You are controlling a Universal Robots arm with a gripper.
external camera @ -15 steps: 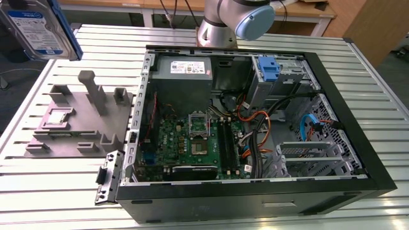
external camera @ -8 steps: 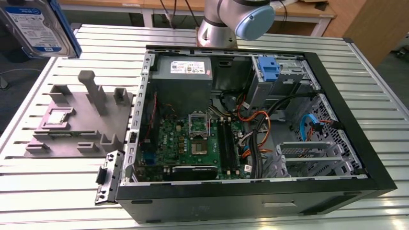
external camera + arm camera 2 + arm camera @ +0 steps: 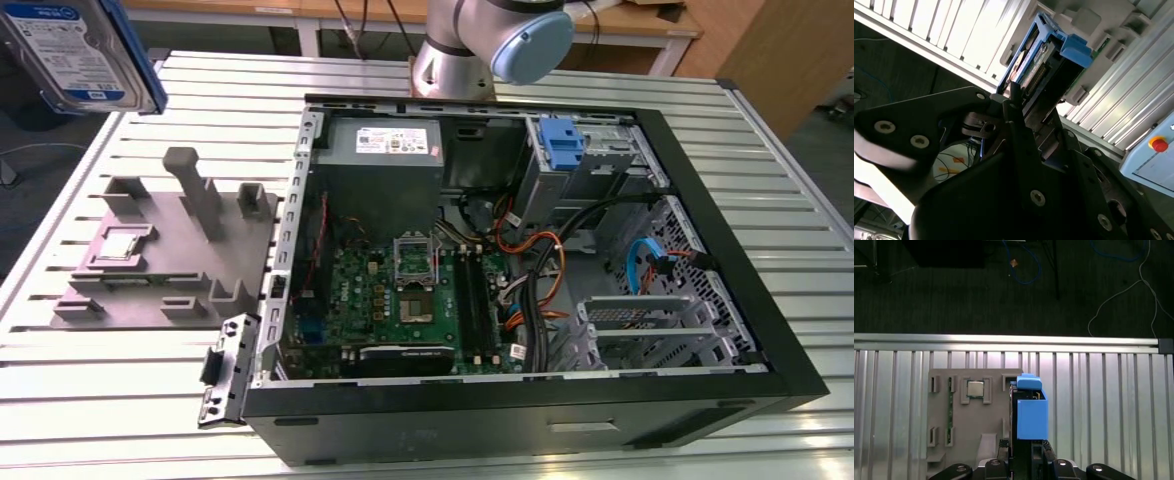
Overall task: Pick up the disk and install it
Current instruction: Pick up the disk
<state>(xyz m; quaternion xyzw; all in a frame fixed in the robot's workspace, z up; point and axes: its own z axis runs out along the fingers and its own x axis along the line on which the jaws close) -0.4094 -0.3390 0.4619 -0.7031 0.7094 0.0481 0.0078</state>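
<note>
The gripper (image 3: 1021, 102) is clamped on the disk (image 3: 74, 50), which hangs in the air at the upper left of the exterior view, above the table (image 3: 120, 400) and well apart from the grey fixture (image 3: 160, 250). Carrying it to the open case (image 3: 747, 330) probably goes best slow and level, with the grip kept firm and the disk kept off the cables (image 3: 534, 270).

Illegible small print on the labels of the disk (image 3: 67, 45) and the power-supply box (image 3: 380, 152)
</note>
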